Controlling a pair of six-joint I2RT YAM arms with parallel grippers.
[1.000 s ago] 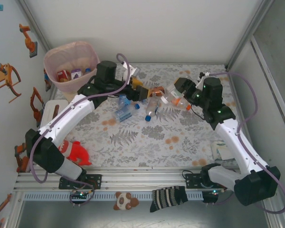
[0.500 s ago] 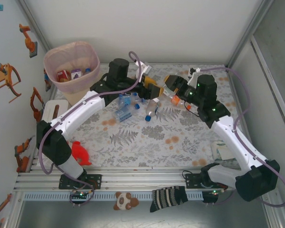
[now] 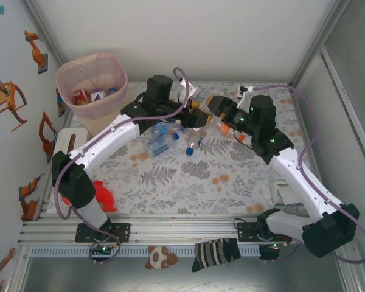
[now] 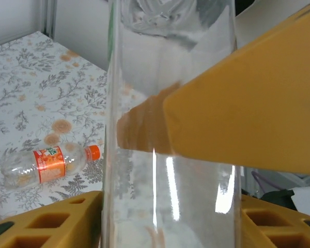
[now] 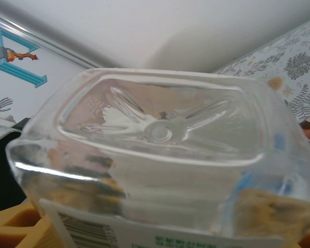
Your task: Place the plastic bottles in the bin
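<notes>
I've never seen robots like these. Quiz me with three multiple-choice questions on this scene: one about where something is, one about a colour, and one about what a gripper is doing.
1. Where does the bin stand?
A) at the far left corner of the table
B) at the near right corner
C) in the middle of the near edge

2. What colour is the label on the bottle lying flat in the left wrist view?
A) blue
B) orange
C) green

3. What is the right gripper doing?
A) open and empty
B) shut on nothing
C) clamped on a clear bottle

Answers:
1 A, the top view shows it in that corner.
2 B, its label and cap are orange.
3 C, the bottle sits between its fingers.
</notes>
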